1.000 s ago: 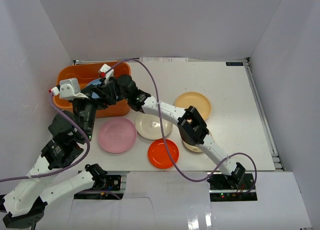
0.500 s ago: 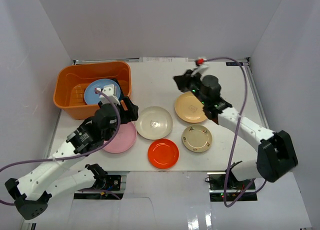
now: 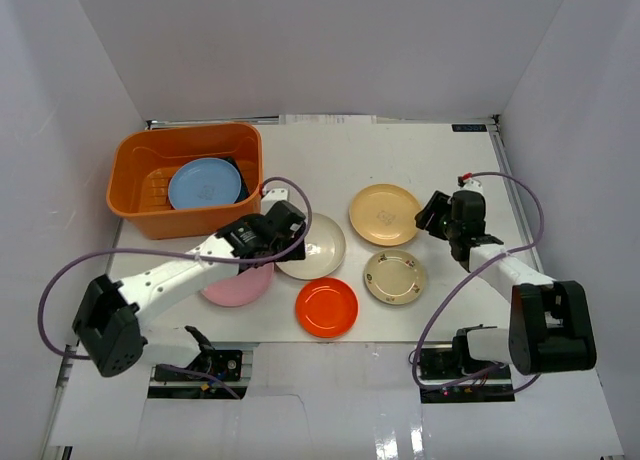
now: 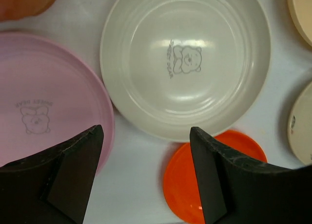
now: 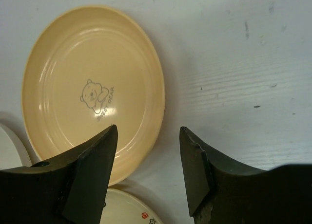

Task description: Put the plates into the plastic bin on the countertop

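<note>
At upper left in the top view, the bin (image 3: 134, 172) stands on the worktop (image 3: 450, 170) with a blue plate (image 3: 205, 185) lying inside it. Below the bin, the pink plate (image 3: 232, 285) lies partly under the left arm. The left end effector (image 3: 289, 232) hangs released and empty, its fingers apart over the gap between the pink plate and the cream plate (image 3: 322, 246). The red plate (image 3: 326, 307) lies at lower centre. The patterned plate (image 3: 395, 276) lies to its right, and the tan plate (image 3: 384, 214) above that. The right end effector (image 3: 430, 214) is released and empty above the tan plate's right rim.
</note>
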Motion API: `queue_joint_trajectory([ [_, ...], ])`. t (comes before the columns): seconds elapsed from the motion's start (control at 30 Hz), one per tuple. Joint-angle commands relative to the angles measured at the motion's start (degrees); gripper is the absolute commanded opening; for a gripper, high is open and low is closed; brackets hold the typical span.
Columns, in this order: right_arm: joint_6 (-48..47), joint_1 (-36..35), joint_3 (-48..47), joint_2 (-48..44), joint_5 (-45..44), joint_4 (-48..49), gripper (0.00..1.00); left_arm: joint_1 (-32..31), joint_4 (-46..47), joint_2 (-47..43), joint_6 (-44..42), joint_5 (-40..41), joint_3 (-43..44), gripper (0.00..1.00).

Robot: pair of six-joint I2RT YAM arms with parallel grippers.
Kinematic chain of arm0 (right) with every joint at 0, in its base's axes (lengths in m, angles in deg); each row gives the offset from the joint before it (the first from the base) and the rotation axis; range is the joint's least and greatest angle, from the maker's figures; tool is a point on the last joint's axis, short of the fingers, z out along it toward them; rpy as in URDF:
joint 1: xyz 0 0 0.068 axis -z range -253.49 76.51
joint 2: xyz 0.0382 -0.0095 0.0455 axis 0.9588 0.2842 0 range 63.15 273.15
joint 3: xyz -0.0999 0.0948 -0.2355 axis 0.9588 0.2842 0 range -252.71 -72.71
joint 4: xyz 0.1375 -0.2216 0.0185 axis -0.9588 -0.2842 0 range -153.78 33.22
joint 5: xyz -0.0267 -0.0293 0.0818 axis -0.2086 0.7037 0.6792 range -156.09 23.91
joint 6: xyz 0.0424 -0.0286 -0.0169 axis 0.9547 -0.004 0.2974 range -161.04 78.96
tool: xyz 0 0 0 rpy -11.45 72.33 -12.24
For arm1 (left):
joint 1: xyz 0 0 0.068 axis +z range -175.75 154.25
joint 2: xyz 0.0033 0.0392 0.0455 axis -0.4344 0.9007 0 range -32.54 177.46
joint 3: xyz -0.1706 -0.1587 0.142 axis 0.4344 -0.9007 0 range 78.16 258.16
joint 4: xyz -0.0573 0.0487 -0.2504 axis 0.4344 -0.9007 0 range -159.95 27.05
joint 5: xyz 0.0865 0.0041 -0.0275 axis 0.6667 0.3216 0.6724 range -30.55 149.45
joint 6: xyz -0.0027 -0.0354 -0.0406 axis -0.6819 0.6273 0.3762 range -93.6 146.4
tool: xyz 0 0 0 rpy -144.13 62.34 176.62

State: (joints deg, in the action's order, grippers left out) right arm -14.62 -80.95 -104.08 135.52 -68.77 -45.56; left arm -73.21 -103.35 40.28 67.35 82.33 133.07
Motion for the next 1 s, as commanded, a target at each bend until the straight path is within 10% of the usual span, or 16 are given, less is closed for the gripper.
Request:
queue_joint_trajectory([
  [0.0, -1.0, -0.3, -0.9, 3.6, 6.2, 2.3, 0.59, 0.3, 5.0, 5.7, -6.4, 6.6, 4.8, 0.82],
  [0.57, 1.7, -0.1, -1.8, 13.2, 8.5, 7.8, 0.42, 12.0, 17.9, 24.5, -17.7, -2.4, 6.2, 0.77],
  [0.8, 3.0, 0.0, -0.5, 12.1, 5.8, 9.3, 0.25, 12.7, 19.7, 28.0, -17.5, -3.1, 6.8, 0.52],
  [0.97, 5.2, 0.3, 0.4, 9.1, 3.5, 10.4, 0.08, 12.7, 20.5, 26.2, -17.3, -4.1, 7.8, 0.0],
])
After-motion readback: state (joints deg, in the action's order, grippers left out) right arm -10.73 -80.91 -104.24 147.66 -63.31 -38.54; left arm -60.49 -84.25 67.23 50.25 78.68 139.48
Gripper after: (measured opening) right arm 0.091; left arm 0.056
